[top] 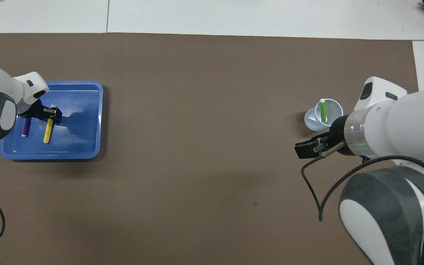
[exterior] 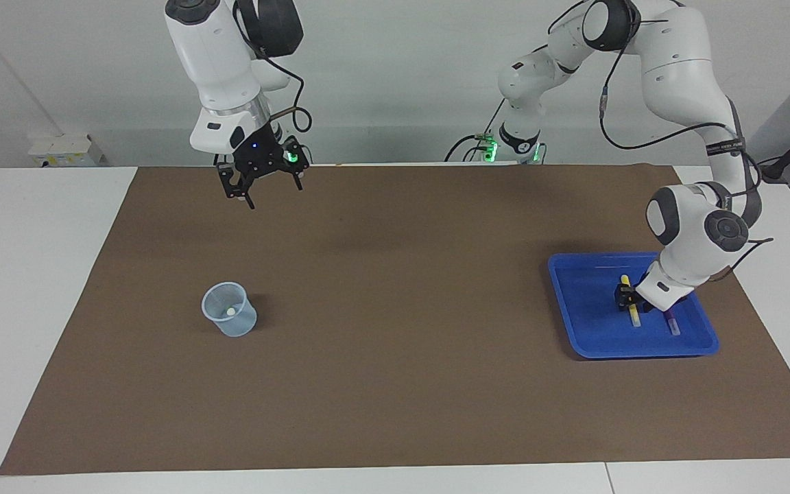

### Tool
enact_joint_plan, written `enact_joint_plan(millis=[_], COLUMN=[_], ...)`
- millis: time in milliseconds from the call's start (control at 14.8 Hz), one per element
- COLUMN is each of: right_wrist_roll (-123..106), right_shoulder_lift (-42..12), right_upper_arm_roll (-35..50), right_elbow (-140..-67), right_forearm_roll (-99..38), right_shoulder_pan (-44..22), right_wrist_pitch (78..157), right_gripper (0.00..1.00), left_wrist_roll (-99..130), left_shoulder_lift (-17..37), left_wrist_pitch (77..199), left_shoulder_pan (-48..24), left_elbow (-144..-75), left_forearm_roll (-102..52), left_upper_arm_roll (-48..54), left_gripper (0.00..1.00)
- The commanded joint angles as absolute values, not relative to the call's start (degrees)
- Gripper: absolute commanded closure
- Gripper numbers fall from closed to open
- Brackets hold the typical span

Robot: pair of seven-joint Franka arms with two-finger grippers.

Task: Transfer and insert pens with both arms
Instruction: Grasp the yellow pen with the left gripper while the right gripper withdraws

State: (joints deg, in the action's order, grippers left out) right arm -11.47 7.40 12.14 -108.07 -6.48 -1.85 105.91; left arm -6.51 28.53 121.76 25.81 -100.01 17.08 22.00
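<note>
Glossy blue plastic tray [top: 87, 147]; translucent plastic cup [top: 313, 123]; matt brown paper-like mat [exterior: 395, 329] on a smooth white tabletop [exterior: 38, 240].

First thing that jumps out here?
The blue tray at the left arm's end of the brown mat, with the left tool down in it at the yellow pen, the purple pen beside it. Toward the right arm's end, a clear cup holds the green pen; the right tool waits open, raised.
</note>
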Motion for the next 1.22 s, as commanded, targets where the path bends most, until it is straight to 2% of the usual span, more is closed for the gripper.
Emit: enact_joint_plan(millis=[0, 610, 746, 881, 1153], right_wrist_roll=[-10.81, -10.81, -10.99, -10.81, -10.72], right_shoulder_lift=[7.91, 7.91, 7.91, 8.00, 8.26], right_upper_arm_roll=[12.39, 11.86, 11.87, 11.78, 11.87], right_elbow=[-108.28, -108.28, -108.28, -108.46, -108.81], right_forearm_roll=[-7.21, -7.21, -7.21, -7.21, -7.12], right_shoulder_pan=[-1.23, -0.79, -0.70, -0.88, -1.41], right_wrist_pitch=[107.13, 107.05, 106.79, 106.96, 107.05], right_gripper=[0.00, 0.00, 0.00, 0.00, 0.00], left_wrist_roll=[-7.47, -7.47, -7.47, -7.38, -7.29], left_shoulder_lift=[27.77, 27.69, 27.69, 27.69, 27.33], left_wrist_pitch=[121.64, 121.64, 121.64, 121.64, 120.77], left_shoulder_pan=[26.63, 26.72, 26.72, 26.63, 26.72], left_elbow=[-101.43, -101.95, -101.87, -101.95, -101.52], left_forearm_roll=[16.17, 15.91, 15.91, 15.30, 12.31], left_upper_arm_roll=[22.41, 22.33, 22.32, 22.32, 22.32], left_gripper=[0.47, 0.55, 0.70, 0.98, 1.00])
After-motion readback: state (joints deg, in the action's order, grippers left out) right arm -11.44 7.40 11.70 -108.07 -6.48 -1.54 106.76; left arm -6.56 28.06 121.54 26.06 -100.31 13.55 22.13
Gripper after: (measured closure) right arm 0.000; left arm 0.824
